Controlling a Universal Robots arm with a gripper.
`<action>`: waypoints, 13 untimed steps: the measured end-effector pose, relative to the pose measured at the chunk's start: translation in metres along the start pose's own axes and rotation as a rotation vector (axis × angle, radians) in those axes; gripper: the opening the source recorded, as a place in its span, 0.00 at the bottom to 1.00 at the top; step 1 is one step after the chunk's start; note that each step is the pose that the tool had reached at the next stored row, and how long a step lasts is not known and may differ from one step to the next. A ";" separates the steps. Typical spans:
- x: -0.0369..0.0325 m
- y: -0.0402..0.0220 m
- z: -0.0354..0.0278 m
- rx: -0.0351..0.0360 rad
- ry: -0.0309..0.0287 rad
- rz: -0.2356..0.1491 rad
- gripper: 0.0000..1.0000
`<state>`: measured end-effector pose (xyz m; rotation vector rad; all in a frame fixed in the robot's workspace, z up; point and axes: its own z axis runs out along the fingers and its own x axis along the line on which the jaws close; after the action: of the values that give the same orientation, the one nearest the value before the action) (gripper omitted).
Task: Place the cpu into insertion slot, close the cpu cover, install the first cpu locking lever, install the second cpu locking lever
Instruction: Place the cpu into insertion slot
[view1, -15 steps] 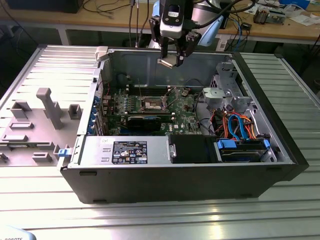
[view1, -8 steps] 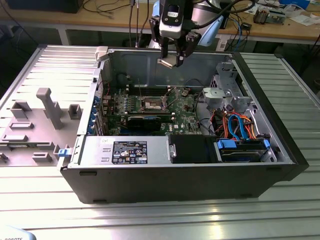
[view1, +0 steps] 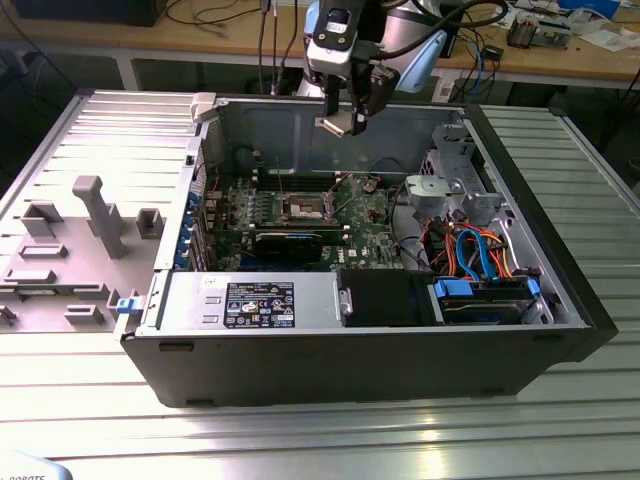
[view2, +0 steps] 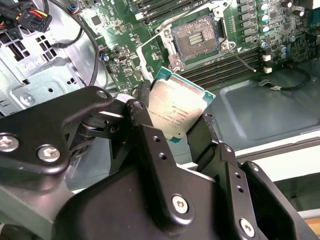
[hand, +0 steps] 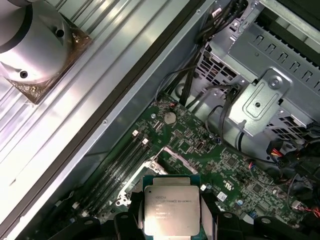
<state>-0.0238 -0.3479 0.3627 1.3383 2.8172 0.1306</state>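
Holding the cpu (view2: 176, 107) clamped between its fingers (view2: 147, 135), the gripper (view1: 345, 112) hangs above the open computer case (view1: 300, 365); the insertion slot (view2: 195, 37) sits empty, so the insertion step doesn't look finished

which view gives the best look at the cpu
The first wrist view: the cpu faces the camera nearly flat, its metal face plain to see, held in the claw. The second wrist view shows it tilted, partly behind the claw. The exterior view shows it small under the claw, above the open case.
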 end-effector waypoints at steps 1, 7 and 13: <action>0.0000 0.0000 0.0000 0.0000 -0.0003 0.003 0.54; 0.0000 0.0000 0.0000 -0.0004 -0.0019 0.022 0.54; 0.0000 0.0000 0.0007 -0.0011 -0.0054 0.064 0.54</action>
<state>-0.0238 -0.3478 0.3620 1.4265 2.7707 0.1294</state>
